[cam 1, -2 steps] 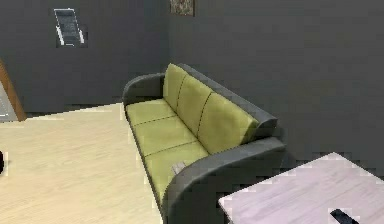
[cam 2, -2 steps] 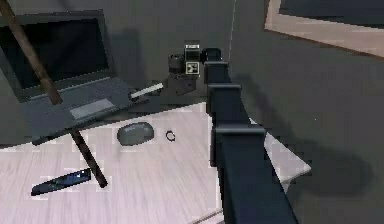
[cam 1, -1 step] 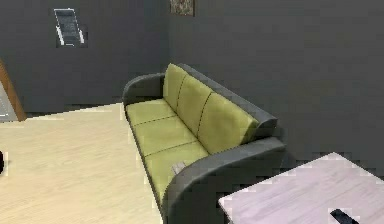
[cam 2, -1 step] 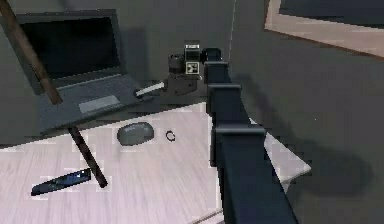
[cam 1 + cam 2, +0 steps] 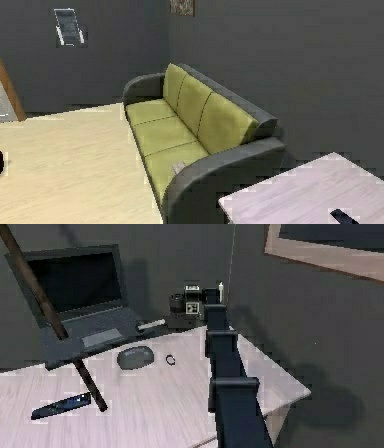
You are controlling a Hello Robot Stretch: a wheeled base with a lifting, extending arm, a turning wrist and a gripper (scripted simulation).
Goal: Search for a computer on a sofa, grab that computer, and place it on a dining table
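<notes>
so, open dark grey laptop computer (image 5: 80, 289) stands on the pale flat tabletop (image 5: 150, 396), upper left of the arm side view, not on the olive-cushioned dark grey sofa (image 5: 190, 125) at centre of the forward view. gripper (image 5: 180, 306) is at top centre, near the laptop's right side. jaw state: cannot tell. cannot tell if it holds anything either. laptop is likely stiff, fairly heavy, with a smooth casing that could slip; screen and hinge look fragile. best hold is probably the thin base edge on its right, never the lid.
</notes>
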